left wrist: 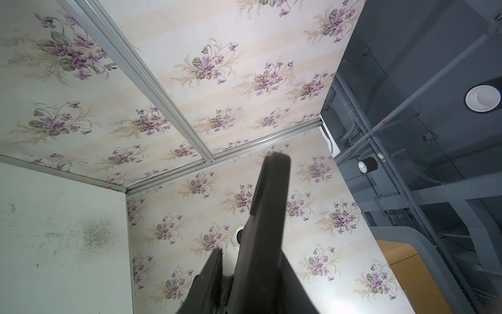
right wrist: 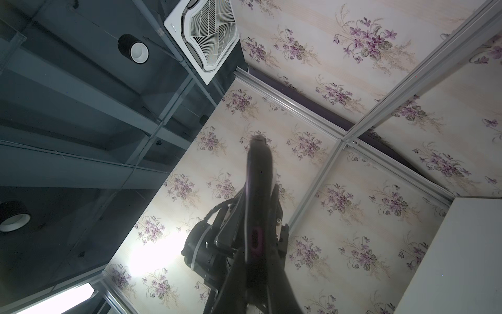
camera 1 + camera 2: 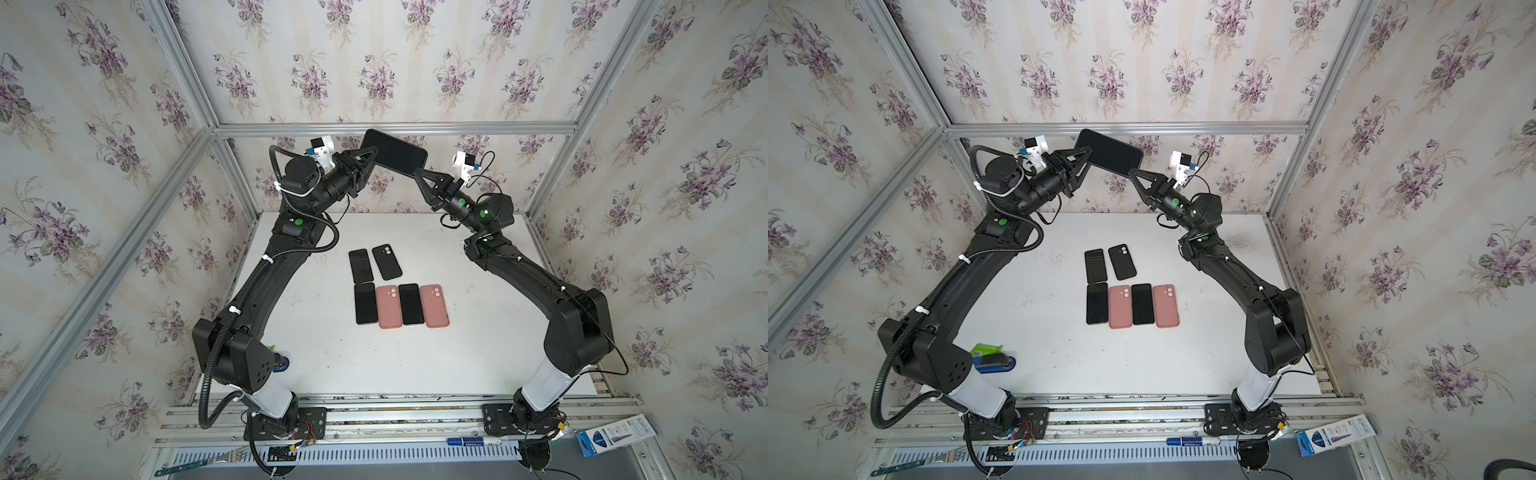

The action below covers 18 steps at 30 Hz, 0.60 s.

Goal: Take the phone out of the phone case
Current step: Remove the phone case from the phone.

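A black phone (image 3: 395,156) in its black phone case hangs high above the back of the table, screen up, in both top views (image 3: 1111,151). I cannot tell case from phone there. My left gripper (image 3: 372,156) stands at its left end. In the left wrist view the phone (image 1: 267,217) lies against one finger, and a bright gap separates it from the other finger (image 1: 214,269), so the jaws are open. My right gripper (image 3: 417,171) is shut on the phone's right end. Seen edge-on, the phone (image 2: 258,176) runs between the right gripper's (image 2: 255,261) fingers.
On the white table (image 3: 478,332) lie a black case (image 3: 386,262), two pink cases (image 3: 389,306) (image 3: 434,306) and three black phones (image 3: 360,266) (image 3: 365,303) (image 3: 411,304). A blue stapler (image 3: 994,361) sits by the left arm's base. A pen box (image 3: 615,434) lies at the front right.
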### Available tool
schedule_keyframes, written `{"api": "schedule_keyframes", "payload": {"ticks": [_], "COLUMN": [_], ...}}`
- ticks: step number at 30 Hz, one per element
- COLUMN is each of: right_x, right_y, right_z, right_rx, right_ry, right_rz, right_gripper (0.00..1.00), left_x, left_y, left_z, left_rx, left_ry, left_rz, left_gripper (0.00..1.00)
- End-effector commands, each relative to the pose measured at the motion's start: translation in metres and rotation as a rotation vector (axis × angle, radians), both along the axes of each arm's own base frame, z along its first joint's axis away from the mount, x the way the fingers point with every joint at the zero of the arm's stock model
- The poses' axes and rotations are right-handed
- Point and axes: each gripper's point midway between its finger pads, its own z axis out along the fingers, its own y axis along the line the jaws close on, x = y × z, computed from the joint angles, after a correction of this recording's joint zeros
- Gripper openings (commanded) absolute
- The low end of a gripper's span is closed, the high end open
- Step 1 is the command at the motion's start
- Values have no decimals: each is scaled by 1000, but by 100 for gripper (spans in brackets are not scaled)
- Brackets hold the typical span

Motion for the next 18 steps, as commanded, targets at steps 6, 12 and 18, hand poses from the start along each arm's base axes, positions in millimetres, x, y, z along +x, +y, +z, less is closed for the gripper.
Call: {"api": "schedule_keyframes", "payload": {"ticks": [6, 12, 18], "right_x": [-16, -29, -35], "right_y": [-6, -13, -14], "right_z": [21, 22, 1], "right_rx": [40, 17, -158], "right_ry": [-85, -139, -99], "right_rz": [0, -45, -105], "right_gripper": [0, 56, 100], "left_x": [-3, -5, -6], "left_y": [7, 11, 10], "left_z": [9, 9, 25], "left_rx": [-17, -59, -122], "left_ry": [-39, -18, -11], "left_rz": [16, 9, -37], "left_gripper": [10, 4, 0]}}
